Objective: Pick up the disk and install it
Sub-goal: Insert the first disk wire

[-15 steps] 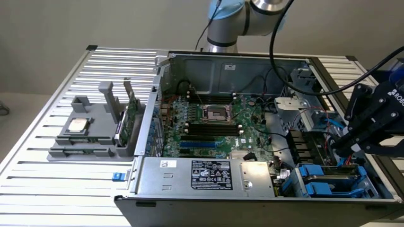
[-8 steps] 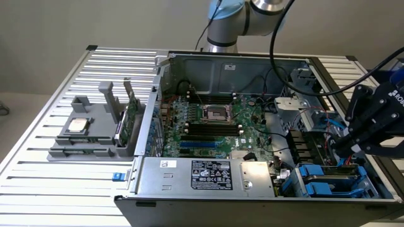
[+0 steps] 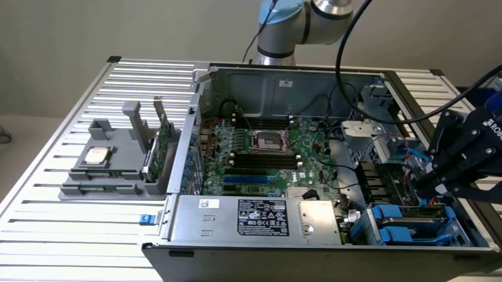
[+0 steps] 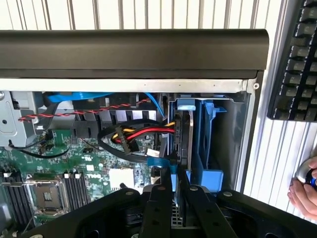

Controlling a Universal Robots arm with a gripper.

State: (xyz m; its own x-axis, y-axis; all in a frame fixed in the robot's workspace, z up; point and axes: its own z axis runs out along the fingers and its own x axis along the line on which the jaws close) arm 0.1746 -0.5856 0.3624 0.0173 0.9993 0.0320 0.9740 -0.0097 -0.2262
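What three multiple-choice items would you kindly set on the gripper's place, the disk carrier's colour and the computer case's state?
1. The gripper is
A. over the grey tray
B. above the power supply
C. at the drive bay, on the exterior view's right

2. The disk's carrier is
A. red
B. blue
C. yellow

3. The computer case is
A. open, motherboard exposed
B. closed
C. upside down

Answers:
1. C: the gripper sits at the drive bay.
2. B: blue plastic frames the disk.
3. A: the motherboard shows inside the computer case.
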